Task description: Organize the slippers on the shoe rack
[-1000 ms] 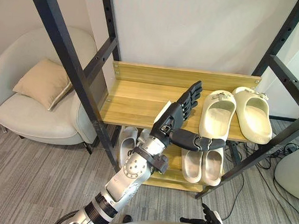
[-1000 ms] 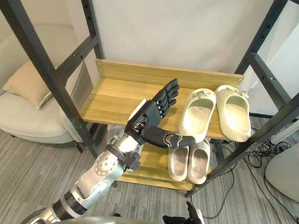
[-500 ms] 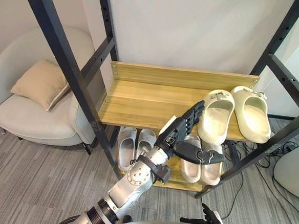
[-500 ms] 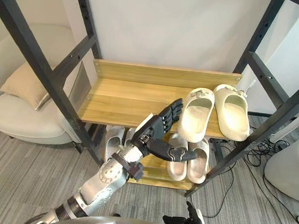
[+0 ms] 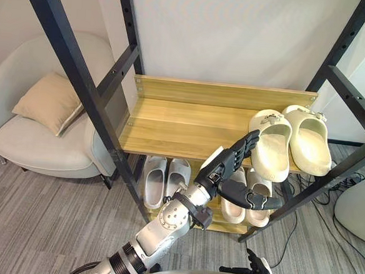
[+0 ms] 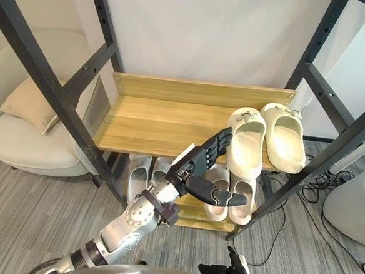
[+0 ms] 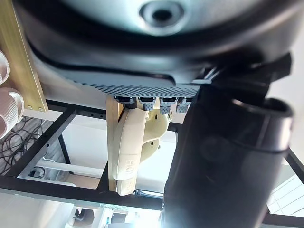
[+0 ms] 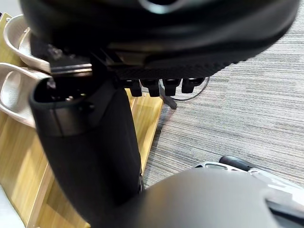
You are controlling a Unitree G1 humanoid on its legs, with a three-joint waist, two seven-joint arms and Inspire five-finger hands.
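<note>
Two cream slippers lie side by side at the right end of the rack's upper wooden shelf, toes toward the back wall. My left hand reaches over the shelf's front edge, open. Its straight fingers rest against the outer side of the left cream slipper, which also appears in the left wrist view. The right cream slipper lies close beside it. My right hand hangs low near the floor with relaxed fingers and nothing in it.
One white pair sits at the left of the lower shelf and another under my left hand. Black frame posts flank the rack. An armchair with a cushion stands at the left.
My left hand moved right and down toward the shelf's front edge, pushing the left cream slipper. Its heel swung right, so it now lies nearer to and more in line with the right slipper.
</note>
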